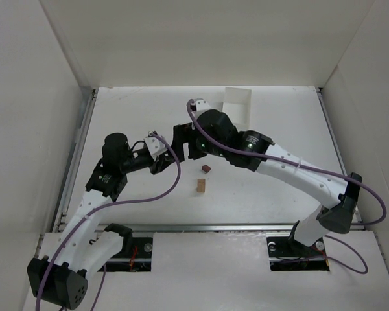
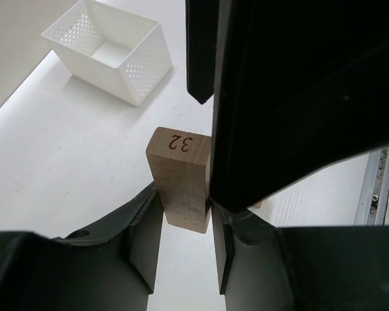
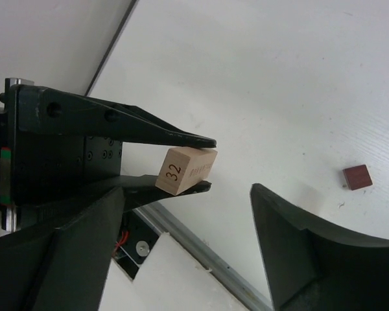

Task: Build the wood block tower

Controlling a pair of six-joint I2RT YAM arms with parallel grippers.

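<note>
High rear overhead, both wrist views close, sharing numbered block

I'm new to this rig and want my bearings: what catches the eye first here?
The left end effector is clamped on a light tan block stamped 32, near the middle of the table. A tiny dark reddish-brown block lies on the table nearby, and a white perforated box sits at the far edge.
</note>
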